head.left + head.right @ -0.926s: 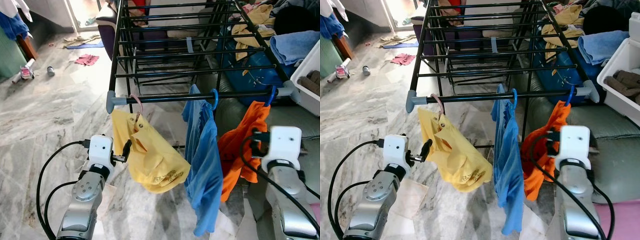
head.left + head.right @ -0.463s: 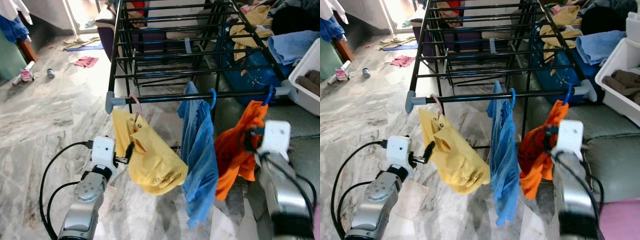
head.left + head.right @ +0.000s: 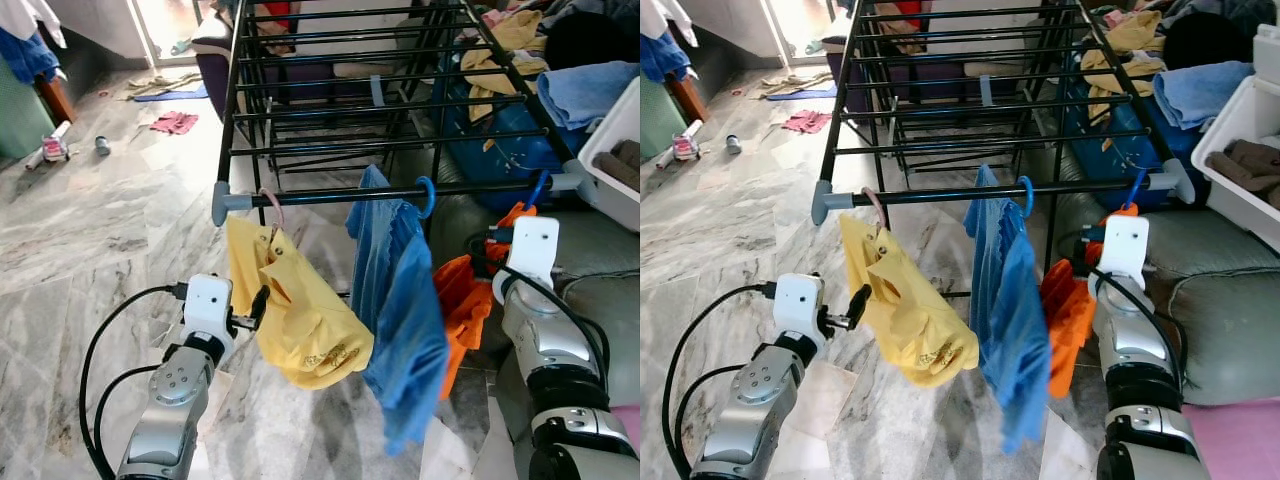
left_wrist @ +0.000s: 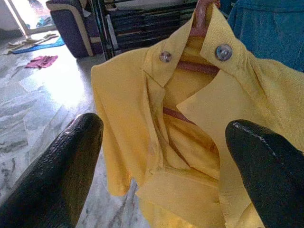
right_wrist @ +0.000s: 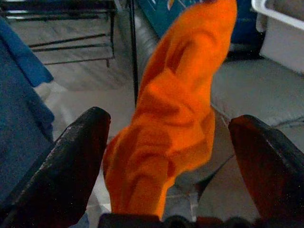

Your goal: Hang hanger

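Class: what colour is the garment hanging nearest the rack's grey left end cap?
Yellow, clearest in the left wrist view.

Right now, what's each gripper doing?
Left gripper: open, facing the yellow shirt.
Right gripper: open, with the orange garment between its fingers.

Each of the robot's two arms is a chain of rounded, brushed-silver metal segments ending in a white, box-shaped plastic wrist housing with rounded corners. The left arm's white housing (image 3: 207, 305) has two small dark dots on its face, and below it sits a round silver joint cap (image 3: 179, 377) ringed with small dark screws. Two thick black cables (image 3: 96, 367) loop out from that arm in wide arcs. The right arm's white housing (image 3: 533, 247) shows two small dark dots, and black cables (image 3: 560, 310) run down its silver segments. The long black fingers (image 4: 61, 175) have a finely pebbled, rubbery surface and rounded tips; the right ones (image 5: 64, 166) look alike.
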`<state>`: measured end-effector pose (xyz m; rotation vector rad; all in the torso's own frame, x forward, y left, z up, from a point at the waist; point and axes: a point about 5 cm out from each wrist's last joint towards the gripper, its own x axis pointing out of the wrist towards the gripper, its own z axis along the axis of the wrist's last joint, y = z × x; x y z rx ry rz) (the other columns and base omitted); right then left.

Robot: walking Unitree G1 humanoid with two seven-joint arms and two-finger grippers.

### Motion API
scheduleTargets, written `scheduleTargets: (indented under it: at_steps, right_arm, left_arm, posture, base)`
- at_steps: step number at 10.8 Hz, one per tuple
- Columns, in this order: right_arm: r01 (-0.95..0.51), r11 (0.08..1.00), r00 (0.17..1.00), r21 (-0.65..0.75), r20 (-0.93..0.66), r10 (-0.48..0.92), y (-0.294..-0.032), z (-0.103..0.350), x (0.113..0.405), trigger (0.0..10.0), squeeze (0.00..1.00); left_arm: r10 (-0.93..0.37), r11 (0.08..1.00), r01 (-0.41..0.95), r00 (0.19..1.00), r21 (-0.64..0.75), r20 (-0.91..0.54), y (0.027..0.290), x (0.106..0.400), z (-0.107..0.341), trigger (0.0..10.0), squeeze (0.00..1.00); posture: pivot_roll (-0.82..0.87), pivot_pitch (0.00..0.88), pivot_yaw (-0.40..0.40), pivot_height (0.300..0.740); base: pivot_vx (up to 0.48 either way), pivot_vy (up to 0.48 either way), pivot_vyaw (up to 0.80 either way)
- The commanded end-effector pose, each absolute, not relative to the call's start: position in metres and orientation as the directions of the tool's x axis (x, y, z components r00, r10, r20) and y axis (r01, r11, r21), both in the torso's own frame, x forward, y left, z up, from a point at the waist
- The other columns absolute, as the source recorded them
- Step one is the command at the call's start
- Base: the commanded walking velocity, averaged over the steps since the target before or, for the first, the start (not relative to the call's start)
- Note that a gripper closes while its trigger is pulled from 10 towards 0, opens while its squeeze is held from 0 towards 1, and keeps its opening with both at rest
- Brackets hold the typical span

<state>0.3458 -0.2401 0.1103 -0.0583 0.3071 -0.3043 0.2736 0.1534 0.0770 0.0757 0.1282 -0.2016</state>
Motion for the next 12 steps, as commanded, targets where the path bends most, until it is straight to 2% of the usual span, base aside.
scheduleTargets:
  at_steps: [1, 4, 6, 9, 11, 12]
  right_arm:
    - [0.305, 0.947, 0.895, -0.101, -0.310, -0.321, -0.242, 0.107, 0.346, 10.0, 0.00]
    - [0.368, 0.917, 0.866, -0.153, -0.302, -0.398, -0.261, 0.104, 0.335, 10.0, 0.00]
    - [0.470, 0.857, 0.827, -0.211, -0.235, -0.511, -0.297, 0.114, 0.326, 10.0, 0.00]
    - [0.386, 0.908, 0.888, -0.161, -0.203, -0.413, -0.293, 0.127, 0.338, 10.0, 0.00]
    - [0.301, 0.940, 0.901, -0.162, -0.275, -0.336, -0.287, 0.119, 0.341, 10.0, 0.00]
    - [0.304, 0.943, 0.900, -0.136, -0.283, -0.331, -0.289, 0.117, 0.340, 10.0, 0.00]
  left_arm:
    - [-0.195, 0.976, 0.205, 0.971, 0.065, -0.135, 0.155, 0.272, 0.078, 10.0, 0.00]
    - [-0.201, 0.975, 0.211, 0.969, 0.064, -0.143, 0.155, 0.272, 0.078, 10.0, 0.00]
    - [-0.210, 0.973, 0.222, 0.967, 0.065, -0.146, 0.154, 0.274, 0.078, 10.0, 0.00]
    - [-0.213, 0.972, 0.224, 0.966, 0.067, -0.150, 0.153, 0.276, 0.078, 10.0, 0.00]
    - [-0.205, 0.974, 0.217, 0.967, 0.071, -0.149, 0.153, 0.276, 0.078, 10.0, 0.00]
    - [-0.200, 0.974, 0.213, 0.968, 0.072, -0.153, 0.154, 0.275, 0.077, 10.0, 0.00]
  posture:
    - [-0.04, 0.073, 0.017, 0.740]
    - [-0.05, 0.078, 0.021, 0.740]
    - [-0.05, 0.078, 0.030, 0.740]
    - [-0.05, 0.075, 0.029, 0.740]
    - [-0.05, 0.072, 0.024, 0.740]
    - [-0.05, 0.070, 0.022, 0.740]
  base:
    - [0.000, 0.000, 0.00]
    - [0.000, 0.000, 0.00]
    - [0.000, 0.000, 0.00]
    - [0.000, 0.000, 0.00]
    - [0.000, 0.000, 0.00]
    - [0.000, 0.000, 0.00]
